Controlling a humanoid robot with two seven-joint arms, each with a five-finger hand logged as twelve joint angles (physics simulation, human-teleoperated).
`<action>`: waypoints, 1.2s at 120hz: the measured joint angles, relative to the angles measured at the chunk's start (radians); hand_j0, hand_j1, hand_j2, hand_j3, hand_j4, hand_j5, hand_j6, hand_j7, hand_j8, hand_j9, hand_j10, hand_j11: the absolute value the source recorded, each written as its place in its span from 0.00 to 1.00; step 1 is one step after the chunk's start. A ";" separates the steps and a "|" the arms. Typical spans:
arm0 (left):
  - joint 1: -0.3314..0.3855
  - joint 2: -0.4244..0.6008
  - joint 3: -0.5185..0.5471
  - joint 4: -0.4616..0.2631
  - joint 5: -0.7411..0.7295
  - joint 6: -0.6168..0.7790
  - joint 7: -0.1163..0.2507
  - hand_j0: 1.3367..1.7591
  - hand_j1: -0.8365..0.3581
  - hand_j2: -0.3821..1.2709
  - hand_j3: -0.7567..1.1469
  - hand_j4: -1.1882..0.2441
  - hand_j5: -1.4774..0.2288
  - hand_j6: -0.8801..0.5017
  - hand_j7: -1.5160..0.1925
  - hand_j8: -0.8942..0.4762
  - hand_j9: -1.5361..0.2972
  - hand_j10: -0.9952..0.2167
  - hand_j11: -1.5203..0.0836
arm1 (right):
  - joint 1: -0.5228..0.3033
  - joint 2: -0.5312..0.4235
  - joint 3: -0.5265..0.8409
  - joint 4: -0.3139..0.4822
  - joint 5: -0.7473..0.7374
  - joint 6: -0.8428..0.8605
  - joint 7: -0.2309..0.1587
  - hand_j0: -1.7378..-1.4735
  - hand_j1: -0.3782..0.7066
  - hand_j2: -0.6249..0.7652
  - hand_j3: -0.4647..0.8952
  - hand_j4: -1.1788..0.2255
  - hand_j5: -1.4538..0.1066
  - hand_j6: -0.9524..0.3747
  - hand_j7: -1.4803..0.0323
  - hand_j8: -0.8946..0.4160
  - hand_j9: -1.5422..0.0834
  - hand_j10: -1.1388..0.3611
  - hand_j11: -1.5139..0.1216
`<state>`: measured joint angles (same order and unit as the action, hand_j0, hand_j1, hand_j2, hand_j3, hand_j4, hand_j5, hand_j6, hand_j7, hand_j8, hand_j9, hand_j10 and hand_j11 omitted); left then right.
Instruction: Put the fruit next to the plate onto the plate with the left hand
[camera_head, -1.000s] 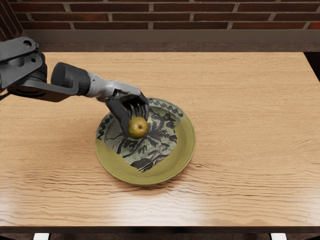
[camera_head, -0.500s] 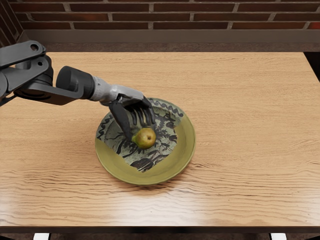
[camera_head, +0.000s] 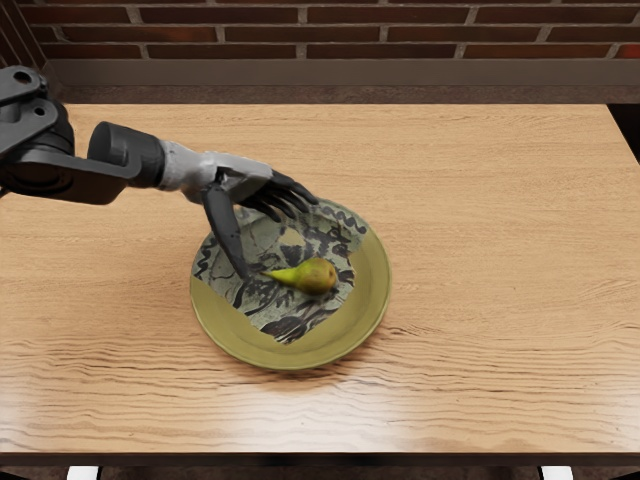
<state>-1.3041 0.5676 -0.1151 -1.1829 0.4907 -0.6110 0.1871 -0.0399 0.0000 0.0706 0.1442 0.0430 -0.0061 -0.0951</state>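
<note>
Lying on the plate (camera_head: 300, 358), the pear (camera_head: 312, 275) is unheld — left hand (camera_head: 245, 198) splayed beside it.

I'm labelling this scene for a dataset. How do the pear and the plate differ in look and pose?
The pear is small and tapers to a stem; the plate is far wider, round and shallow. The pear's skin is plain; the plate carries a dark pattern. The pear lies on its side on the plate, stem toward the picture's left; the plate sits flat on the table. Both are yellowish green.
</note>
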 joint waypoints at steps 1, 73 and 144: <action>0.001 0.004 0.000 0.000 -0.008 0.000 0.000 0.76 0.86 0.26 0.40 0.73 0.76 0.54 0.78 0.55 0.74 0.71 0.83 | 0.000 0.000 0.000 0.000 0.000 0.000 0.000 0.30 0.05 0.45 0.34 0.82 0.91 0.70 0.96 0.66 0.93 0.74 0.91; 0.122 0.211 -0.008 0.005 -0.494 0.000 -0.002 0.76 0.99 0.23 0.40 0.82 0.86 0.63 0.88 0.65 0.83 0.81 0.94 | 0.000 0.000 0.000 0.000 0.000 0.000 0.000 0.30 0.05 0.45 0.34 0.82 0.91 0.70 0.96 0.66 0.93 0.74 0.91; 0.234 0.353 -0.013 0.031 -0.634 0.000 0.001 0.76 0.99 0.23 0.40 0.83 0.87 0.64 0.89 0.65 0.84 0.82 0.95 | 0.000 0.000 0.000 0.000 0.000 0.000 0.000 0.30 0.05 0.45 0.34 0.82 0.91 0.70 0.96 0.66 0.93 0.74 0.91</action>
<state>-1.0705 0.9209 -0.1277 -1.1515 -0.1428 -0.6112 0.1886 -0.0399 0.0000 0.0706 0.1442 0.0429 -0.0061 -0.0951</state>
